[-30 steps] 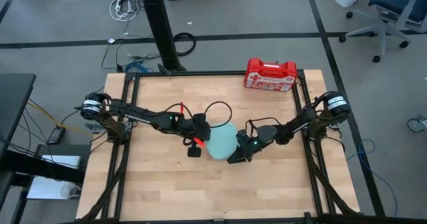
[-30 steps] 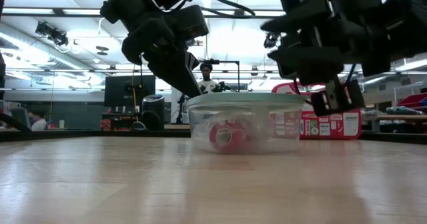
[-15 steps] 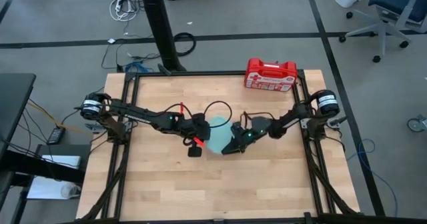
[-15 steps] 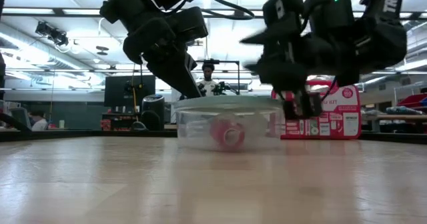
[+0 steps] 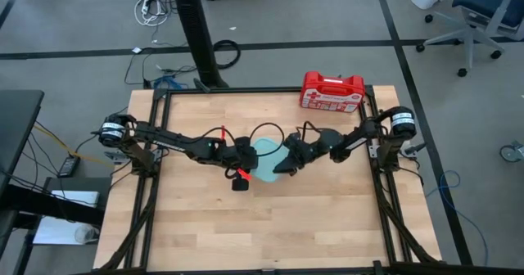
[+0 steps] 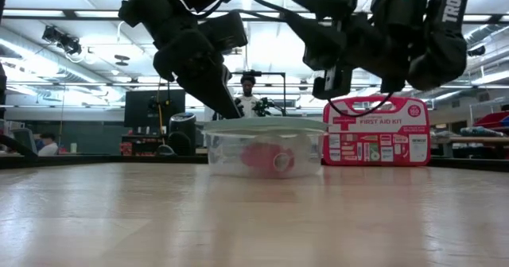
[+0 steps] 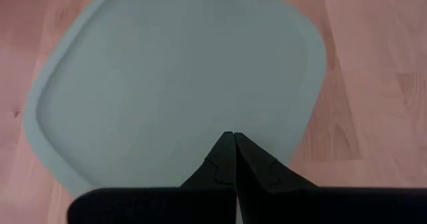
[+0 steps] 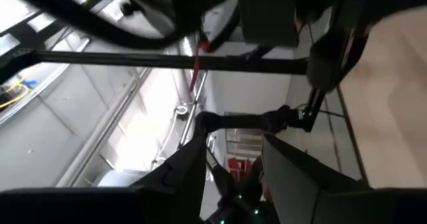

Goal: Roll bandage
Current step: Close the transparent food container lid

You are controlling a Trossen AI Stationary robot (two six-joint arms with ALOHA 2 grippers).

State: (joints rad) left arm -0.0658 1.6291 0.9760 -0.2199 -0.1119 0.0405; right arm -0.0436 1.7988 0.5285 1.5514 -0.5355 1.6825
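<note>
A clear tub [image 6: 266, 152] with a pale teal lid [image 5: 264, 160] stands at the table's middle. Through its wall shows the bandage [image 6: 266, 157], a red roll lying on the tub's floor. My left gripper [image 7: 233, 136] is shut and slants down from the table's left onto the lid [image 7: 180, 77]; in the low view its tips [image 6: 232, 112] reach the lid's rim. My right gripper [image 8: 233, 164] is open with nothing between its fingers. It hangs above the lid's right part [image 5: 281, 167], tipped up, clear of the tub [image 6: 334, 76]. My left gripper sets its shut fingertips [image 7: 233, 139] on the lid's top near the edge that faces the table's left [image 7: 220, 127]. It slants down from the left. The lid lies flat on the tub, which stands on the table.
A red first-aid case [image 5: 332, 91] stands upright at the table's far right edge, behind the tub in the low view [image 6: 374, 132]. Black frame rails border the table [image 5: 151, 185]. Bare wood lies in front of the tub [image 5: 262, 226]. A person [image 6: 248, 88] stands far back in the room.
My right gripper has swung from the tub's near right side toward the table's far edge and left, rising and tipping its fingers upward. The tub with the roll inside has slid a little toward the table's left. My left gripper has stayed on the lid.
</note>
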